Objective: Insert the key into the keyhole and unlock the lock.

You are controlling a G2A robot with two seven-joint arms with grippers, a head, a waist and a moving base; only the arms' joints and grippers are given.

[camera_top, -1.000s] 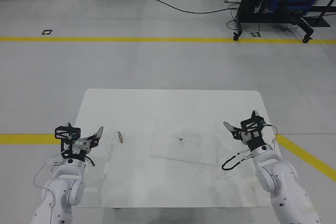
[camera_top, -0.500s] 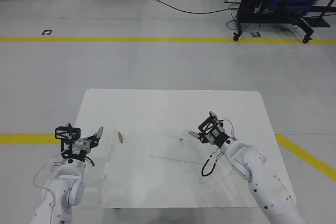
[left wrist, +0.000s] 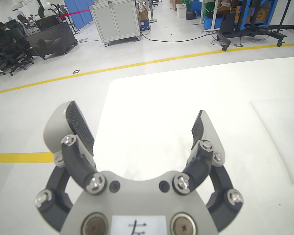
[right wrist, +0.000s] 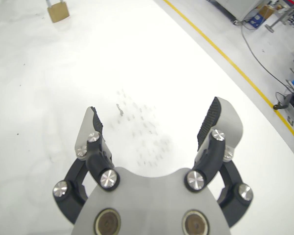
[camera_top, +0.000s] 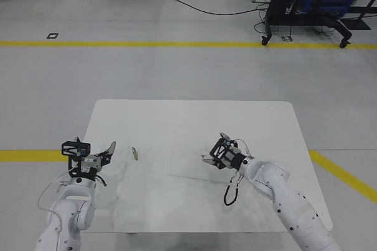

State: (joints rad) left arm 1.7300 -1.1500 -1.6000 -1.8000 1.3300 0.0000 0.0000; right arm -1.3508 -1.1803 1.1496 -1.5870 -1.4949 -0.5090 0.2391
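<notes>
though distant, lock [right wrist: 58, 13] past scuff marks [right wrist: 147, 138]

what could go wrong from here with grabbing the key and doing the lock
1. The key looks tiny and low against the table. It sits off to one side of the gap in the open right hand, so closing there might nudge it away or miss it.
2. The padlock sits loose, apart from the open left hand. Unless it is held, it will likely slide when the key is pushed in.
</notes>
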